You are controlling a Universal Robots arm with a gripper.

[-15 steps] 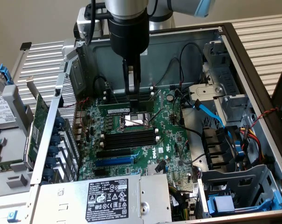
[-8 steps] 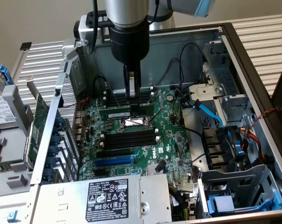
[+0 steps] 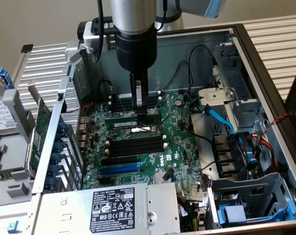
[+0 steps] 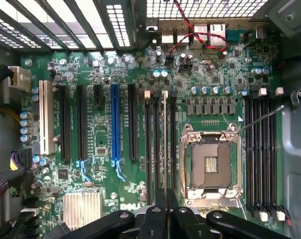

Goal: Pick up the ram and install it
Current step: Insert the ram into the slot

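On the exterior view's left a green expansion card [image 3: 41, 125] stands outside the open computer case [image 3: 187, 54], whose floor carries the Dell motherboard [image 3: 180, 147]. Mid-board the gripper [image 3: 139, 108] hangs straight down with its jaws drawn narrow on the top edge of the ram [image 3: 131, 119] — the stick is held on edge above the bank of black memory slots [image 4: 148, 149] beside the CPU socket [image 4: 210, 164]. Further right, a blue SATA cable [image 3: 221, 120] runs toward the drive bays.

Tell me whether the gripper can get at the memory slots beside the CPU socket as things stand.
Probably yes. The gripper holds the ram edge-on, in line with the slots next to the CPU socket, and no cable or card crosses them there.
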